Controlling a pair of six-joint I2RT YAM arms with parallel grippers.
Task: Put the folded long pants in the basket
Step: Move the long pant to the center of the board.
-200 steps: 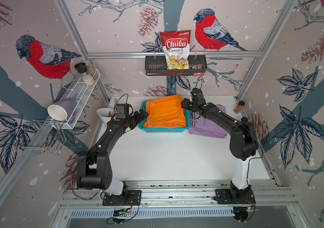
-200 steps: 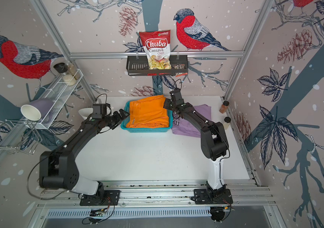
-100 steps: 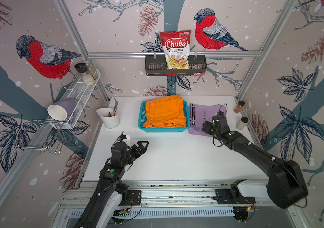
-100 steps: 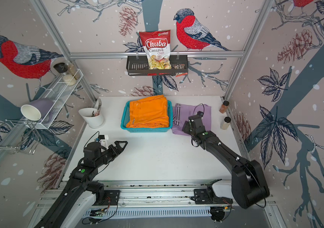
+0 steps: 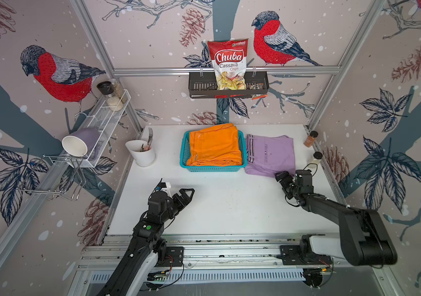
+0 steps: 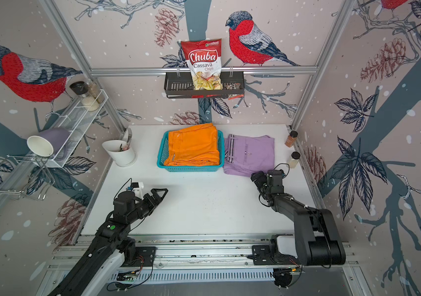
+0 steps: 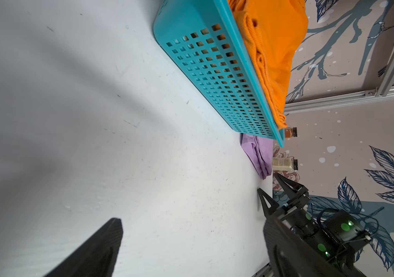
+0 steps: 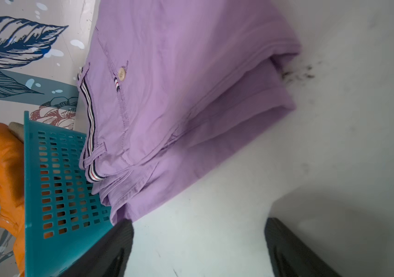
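In both top views your basket (image 5: 213, 167) sits at the back middle of the table (image 5: 230, 210), and the orange pants (image 5: 214, 146) lie folded on top inside it. The lilac pants (image 5: 271, 153) lie flat on the table, right up against the basket's right side. Your left claw (image 5: 186, 195) hangs over bare table well in front of the basket, spread wide and holding nothing. Your right claw (image 5: 282, 180) is at the near edge of the lilac pants, jaws apart and empty.

In the left wrist view you see the basket's holed wall (image 7: 215, 79), with the orange pants (image 7: 275, 48) heaped above its rim. A lilac corner (image 7: 258, 153) shows beyond it, and the right claw (image 7: 266, 183) gapes just beside that corner.

In the right wrist view your right claw (image 8: 198, 239) has only bare table between its jaws. The lilac pants (image 8: 179, 96) lie just ahead, their striped waistband against the basket (image 8: 59, 191).
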